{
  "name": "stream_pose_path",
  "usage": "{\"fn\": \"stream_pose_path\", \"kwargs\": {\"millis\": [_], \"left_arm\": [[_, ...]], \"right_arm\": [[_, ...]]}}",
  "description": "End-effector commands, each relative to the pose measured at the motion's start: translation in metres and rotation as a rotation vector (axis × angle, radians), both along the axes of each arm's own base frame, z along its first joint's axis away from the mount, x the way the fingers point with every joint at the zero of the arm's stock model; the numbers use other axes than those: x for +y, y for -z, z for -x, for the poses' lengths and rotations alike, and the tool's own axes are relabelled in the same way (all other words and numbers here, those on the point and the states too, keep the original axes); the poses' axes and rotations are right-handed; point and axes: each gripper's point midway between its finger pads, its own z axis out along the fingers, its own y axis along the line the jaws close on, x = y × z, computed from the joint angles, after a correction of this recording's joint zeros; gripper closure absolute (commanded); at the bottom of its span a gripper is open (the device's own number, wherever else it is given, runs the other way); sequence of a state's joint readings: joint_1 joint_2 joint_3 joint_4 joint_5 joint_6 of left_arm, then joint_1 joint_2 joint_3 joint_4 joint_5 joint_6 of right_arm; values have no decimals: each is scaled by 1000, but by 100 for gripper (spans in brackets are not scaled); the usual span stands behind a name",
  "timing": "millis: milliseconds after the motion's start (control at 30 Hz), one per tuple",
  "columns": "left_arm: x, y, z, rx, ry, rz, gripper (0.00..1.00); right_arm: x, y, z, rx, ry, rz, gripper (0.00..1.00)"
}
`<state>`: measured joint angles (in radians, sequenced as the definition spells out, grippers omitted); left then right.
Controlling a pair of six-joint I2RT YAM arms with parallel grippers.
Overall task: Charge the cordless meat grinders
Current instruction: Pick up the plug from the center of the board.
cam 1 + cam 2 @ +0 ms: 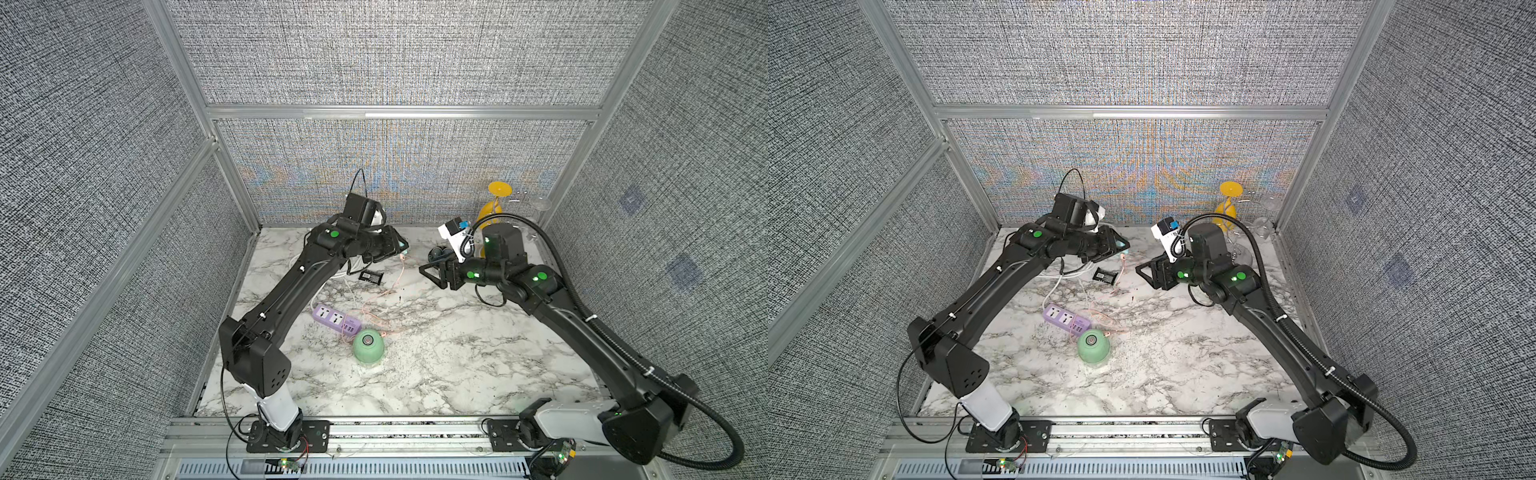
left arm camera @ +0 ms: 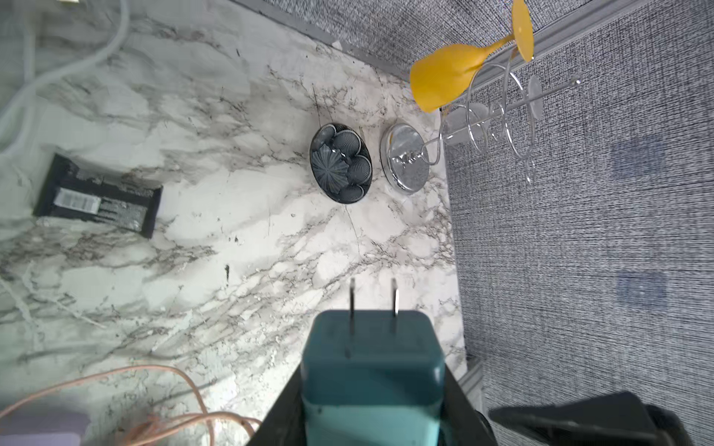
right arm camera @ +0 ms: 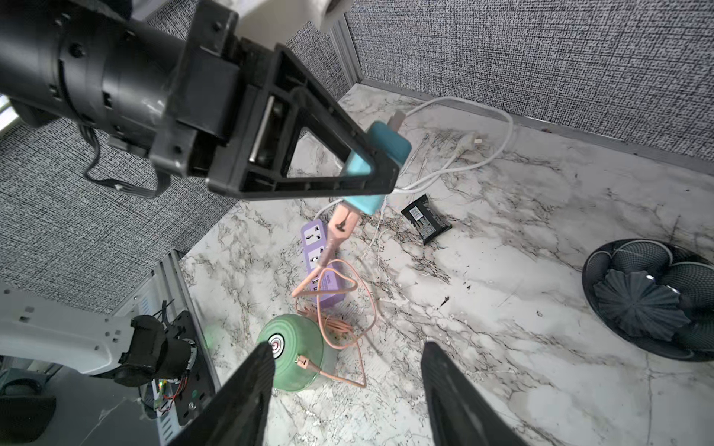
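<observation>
On the desk [image 1: 457, 374], toward its front middle, one grinder [image 1: 368, 348] stands upright with its button up. It is just beside the USB end of the one purple strip [image 1: 336, 318], which has two sockets. Both top views show it there, but the left wrist view does not show it.

There is one teal adapter [image 3: 386, 146], and the left jaws are clamped on it, holding it above the desk near the back. Only the left wrist view shows its two prongs, pointing away from the jaws. The right wrist view shows the one pink cable [image 3: 347, 305] most clearly. One plug is in the adapter, loose loops lie over the strip, and the other plug is against the grinder's side.

The right jaws stand apart with nothing between them, well clear of the grinder.

One white cable [image 3: 483, 116] curves along the back. One black packet [image 1: 371, 276] lies flat between the arms. At the back right are one dark dish [image 2: 340, 162] and one wire rack [image 2: 405, 162] with one yellow glass [image 2: 444, 77] hung upside down on it.
</observation>
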<state>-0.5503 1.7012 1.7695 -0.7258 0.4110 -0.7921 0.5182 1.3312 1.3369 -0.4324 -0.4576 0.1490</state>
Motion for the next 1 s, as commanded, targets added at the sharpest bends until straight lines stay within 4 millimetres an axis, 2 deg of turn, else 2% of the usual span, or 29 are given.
{"fn": "stream_pose_path", "kwargs": {"millis": [0, 133, 233, 367, 567, 800, 967], "left_arm": [[-6, -14, 9, 85, 27, 147, 100], [-7, -15, 12, 122, 22, 238, 100], [0, -13, 11, 126, -24, 254, 100], [14, -8, 3, 103, -149, 282, 100], [28, -6, -14, 96, -348, 398, 100], [32, -12, -22, 115, -431, 491, 100], [31, -14, -22, 137, -434, 516, 100]], "right_arm": [[11, 5, -4, -15, -57, 5, 33], [24, 12, -13, 21, -76, -30, 30], [33, 6, -18, 56, -80, -89, 29], [45, -3, -24, 68, -52, -177, 28], [67, -5, -26, 15, 16, -171, 28], [62, -2, -37, -14, 136, -220, 33], [67, -1, -41, -32, 122, -231, 34]]}}
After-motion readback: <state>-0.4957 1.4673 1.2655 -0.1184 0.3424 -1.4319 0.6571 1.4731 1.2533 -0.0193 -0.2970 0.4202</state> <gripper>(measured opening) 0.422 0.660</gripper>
